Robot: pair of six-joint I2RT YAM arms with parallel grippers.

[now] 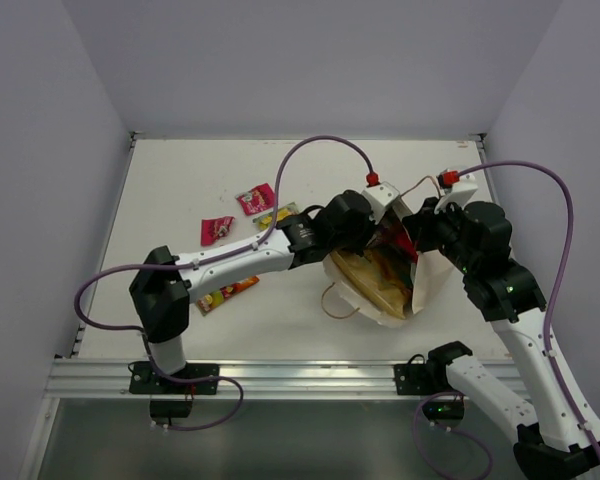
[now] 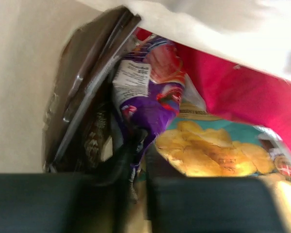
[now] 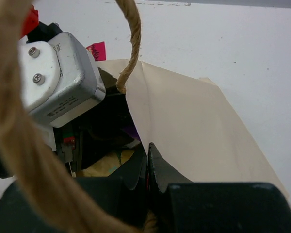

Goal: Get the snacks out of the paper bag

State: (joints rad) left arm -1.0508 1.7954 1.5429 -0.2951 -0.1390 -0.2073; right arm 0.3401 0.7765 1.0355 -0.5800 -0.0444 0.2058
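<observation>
White table (image 1: 180, 170) holds four loose snacks (image 1: 255, 198) at the left and one paper bag (image 1: 432, 285) standing upright at the right, mouth facing up. Left gripper (image 2: 143, 146) pinches a purple packet (image 2: 145, 104) inside. Right gripper (image 3: 147, 154) is squeezed tight on the bag's top edge.

My left arm (image 1: 230, 262) stretches low to the right, wrist tipped down. My left gripper (image 2: 138, 162) has its jaws nearly together, seemingly nipping the purple packet (image 2: 150, 107), though the view is blurred. My right arm (image 1: 525, 330) bends inward, my right gripper (image 3: 148, 162) clamped tight on the paper bag (image 3: 194, 126) rim.
</observation>
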